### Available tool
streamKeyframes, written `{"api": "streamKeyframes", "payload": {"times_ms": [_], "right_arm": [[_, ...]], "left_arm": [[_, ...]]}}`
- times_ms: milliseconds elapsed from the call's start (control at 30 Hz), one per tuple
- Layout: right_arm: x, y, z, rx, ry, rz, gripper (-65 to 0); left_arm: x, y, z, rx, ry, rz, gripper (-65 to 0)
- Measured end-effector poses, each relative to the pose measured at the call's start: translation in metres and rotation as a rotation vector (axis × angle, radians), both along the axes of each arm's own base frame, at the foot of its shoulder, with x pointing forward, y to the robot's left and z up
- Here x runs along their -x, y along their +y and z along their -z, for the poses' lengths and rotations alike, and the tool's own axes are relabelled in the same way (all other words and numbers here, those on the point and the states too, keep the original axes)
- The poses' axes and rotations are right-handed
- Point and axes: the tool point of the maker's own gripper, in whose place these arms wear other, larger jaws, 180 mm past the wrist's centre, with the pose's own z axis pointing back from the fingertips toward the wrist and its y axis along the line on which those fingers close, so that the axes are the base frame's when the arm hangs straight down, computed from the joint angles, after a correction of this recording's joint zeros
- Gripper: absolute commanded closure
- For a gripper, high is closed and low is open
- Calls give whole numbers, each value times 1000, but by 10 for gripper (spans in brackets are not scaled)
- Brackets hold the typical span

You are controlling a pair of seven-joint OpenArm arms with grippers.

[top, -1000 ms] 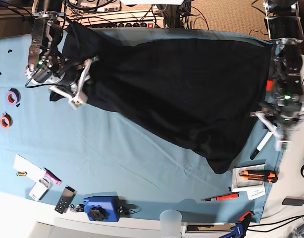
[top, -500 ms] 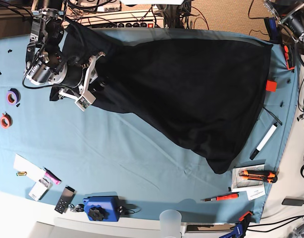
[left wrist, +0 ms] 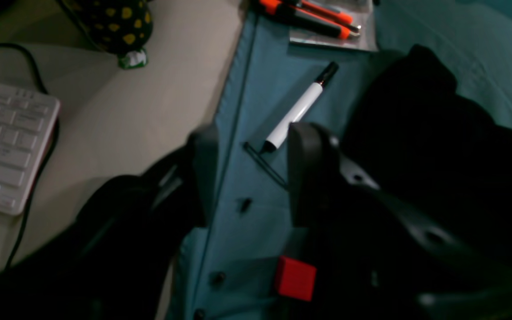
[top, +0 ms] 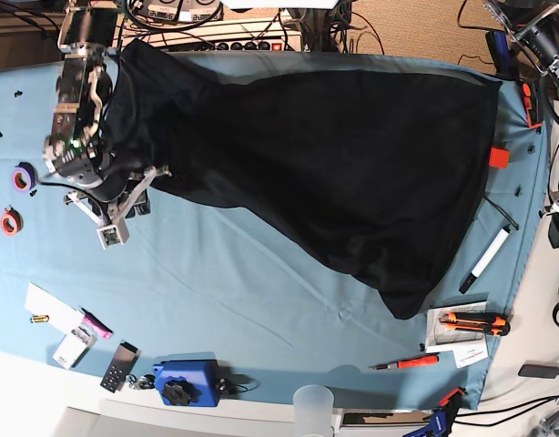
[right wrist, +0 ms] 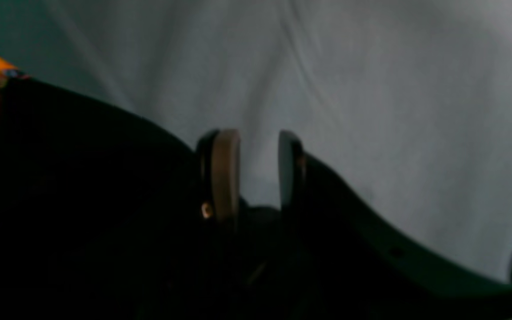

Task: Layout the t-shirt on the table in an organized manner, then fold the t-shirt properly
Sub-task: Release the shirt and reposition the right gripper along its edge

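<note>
Near edge of the tabletop (top: 261, 300), base view: blue box (top: 186, 382), clear cup (top: 314, 402), orange-handled cutter (top: 475, 320) and screwdriver (top: 405, 362), a white marker (top: 484, 257) by the right hem. None of it touches the shirt except maybe the marker, which lies just beside the hem.

The t-shirt (top: 352, 164) sits on the tabletop, spread across the middle and far half, back side up as far as I can tell; no print visible in base view. Shape is lopsided: wide along the far edge, narrowing to a bunched point near the cutter. Left part by the right arm is gathered and creased. So layout is only partly done, imo roughly halfway through flattening, and no fold started.

Right tool (top: 116, 218) hangs at the shirt's left edge, just over bare cloth. Right wrist view shows its pads (right wrist: 225, 173) standing apart w/ a clear gap, tabletop visible between them, nothing pinched. Black fabric lies below and left of them, plus a speck of orange print at the far left of that view.

Left tool (left wrist: 247, 178) is off past the right end of the tabletop, partly out of base view. Wrist view: jaws wide apart, empty, over the tabletop's edge w/ the marker, a red block (left wrist: 295, 278) and shirt hem beside it.

Left to do, judging by this: pull the near corner and left side out square, smooth sleeves, then all folds.
</note>
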Motion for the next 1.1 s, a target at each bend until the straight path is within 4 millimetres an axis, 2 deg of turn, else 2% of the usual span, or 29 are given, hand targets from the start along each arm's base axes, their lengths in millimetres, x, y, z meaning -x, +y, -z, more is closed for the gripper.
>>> {"api": "streamKeyframes", "payload": {"times_ms": [133, 233, 267, 333, 467, 600, 767, 867, 1000, 1100], "right_arm": [[4, 1, 35, -16, 114, 3, -155], [9, 14, 46, -9, 162, -39, -154], [10, 18, 47, -5, 167, -53, -138], [10, 23, 48, 3, 171, -75, 0], [10, 25, 48, 34, 170, -97, 0], [6, 22, 36, 95, 128, -111, 0], [-15, 36, 1, 75, 11, -142, 0], [-19, 40, -8, 64, -18, -153, 0], [-32, 40, -22, 71, -64, -151, 0], [-50, 27, -40, 157, -144, -135, 0]], "left_arm": [[0, -1, 0, 4, -3, 2, -264], [0, -1, 0, 3, -3, 2, -264], [0, -1, 0, 3, -3, 2, -264], [0, -1, 0, 3, -2, 2, -264], [0, -1, 0, 3, -2, 2, -264], [0, -1, 0, 4, -3, 2, -264], [0, -1, 0, 6, -2, 2, -264], [0, -2, 1, 9, -3, 3, -264], [0, -2, 1, 9, -3, 3, -264], [-1, -4, 0, 20, -11, 9, -264]]}}
